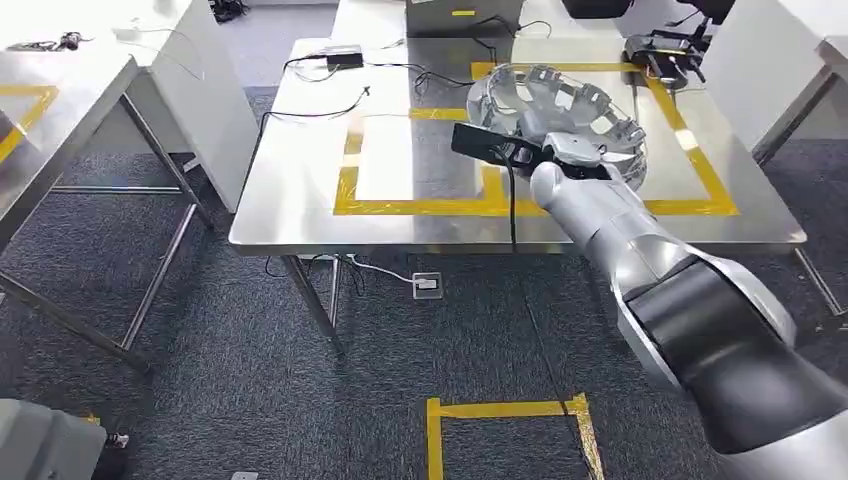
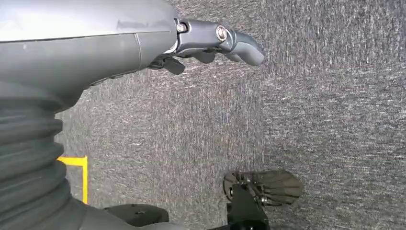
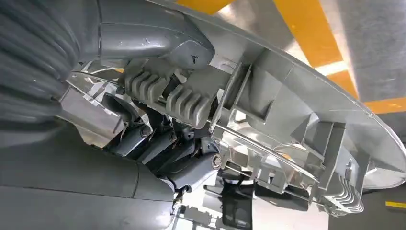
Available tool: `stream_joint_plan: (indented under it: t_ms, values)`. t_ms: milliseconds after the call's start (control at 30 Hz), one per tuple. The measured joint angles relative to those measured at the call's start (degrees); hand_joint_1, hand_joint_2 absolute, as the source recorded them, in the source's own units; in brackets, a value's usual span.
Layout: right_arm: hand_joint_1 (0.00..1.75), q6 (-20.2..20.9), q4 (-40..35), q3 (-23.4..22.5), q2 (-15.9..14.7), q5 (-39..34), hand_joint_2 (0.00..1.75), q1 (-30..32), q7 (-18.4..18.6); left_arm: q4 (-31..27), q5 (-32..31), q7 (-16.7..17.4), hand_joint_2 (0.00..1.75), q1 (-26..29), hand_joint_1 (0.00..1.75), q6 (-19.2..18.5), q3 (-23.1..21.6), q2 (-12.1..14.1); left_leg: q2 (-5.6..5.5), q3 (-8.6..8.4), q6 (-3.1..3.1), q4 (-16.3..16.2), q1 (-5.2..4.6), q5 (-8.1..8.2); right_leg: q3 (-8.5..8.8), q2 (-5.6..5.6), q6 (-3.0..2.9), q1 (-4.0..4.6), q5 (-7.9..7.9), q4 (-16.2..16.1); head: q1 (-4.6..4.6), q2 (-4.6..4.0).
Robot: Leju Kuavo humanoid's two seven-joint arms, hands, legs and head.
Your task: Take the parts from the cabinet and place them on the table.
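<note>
Part count stands at one, as you can see: a single silver-grey ribbed plastic housing point(image 1: 555, 105), rounded like a shell, over the steel-topped table point(image 1: 300, 180) inside the yellow tape rectangle point(image 1: 420, 205). Whether it already rests on the surface or hangs just above it, you cannot tell from the head view. Your right hand point(image 1: 570, 152) reaches in at the housing's near rim, and in the right wrist view its dark fingers point(image 3: 158, 143) are threaded into the ribs of the housing point(image 3: 287, 120), the grey thumb point(image 3: 163, 43) pressed against the outer wall, so the hand is clamped on the part. Your left hand point(image 2: 210, 43) hangs over the grey carpet point(image 2: 311, 120) with nothing in it, fingers curled loosely but apart. You have one black box point(image 1: 344, 57) with trailing cables at the far side of the table, and one second steel table point(image 1: 60, 90) standing well apart to the left.
</note>
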State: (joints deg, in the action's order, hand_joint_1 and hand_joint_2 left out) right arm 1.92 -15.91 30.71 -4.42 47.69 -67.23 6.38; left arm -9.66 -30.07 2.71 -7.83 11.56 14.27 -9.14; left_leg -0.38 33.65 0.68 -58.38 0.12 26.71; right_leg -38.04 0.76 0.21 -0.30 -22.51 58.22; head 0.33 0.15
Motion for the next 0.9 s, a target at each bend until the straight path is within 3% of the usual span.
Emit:
stream_joint_plan:
  t_ms: [300, 633, 900]
  values:
    - [1.64, 1.79, 0.00, 0.59, 0.55, 3.00, 1.75, -0.08, 0.00, 0.00, -0.07, 0.26, 1.75, 0.00, 0.00, -0.11, 0.00, -0.02, -0.02, 0.04, -0.05, -0.09, -0.01, 0.03, 0.06, -0.15, 0.00, -0.02, 0.00, 0.00, 0.00, 0.02]
    - [1.64, 5.20, 0.28, 4.48, 4.39, 8.66, 1.75, -3.10, 4.55, 0.00, -1.51, 0.79, 1.75, -0.07, 0.00, -1.25, -0.04, -0.39, -0.05, -0.02, -0.02, -0.09, 0.01, 0.01, 0.09, -0.14, -0.01, -0.07, -0.01, 0.00, 0.00, 0.02]
    - [1.64, 5.81, 0.81, 5.75, 4.55, 9.42, 1.75, -3.40, 4.90, 0.00, -2.36, 0.74, 1.75, -0.16, 0.00, -2.23, -0.15, -0.79, -0.13, -0.01, -0.01, -0.12, 0.00, 0.01, 0.13, -0.23, 0.00, 0.00, 0.00, 0.00, 0.00, 0.02]
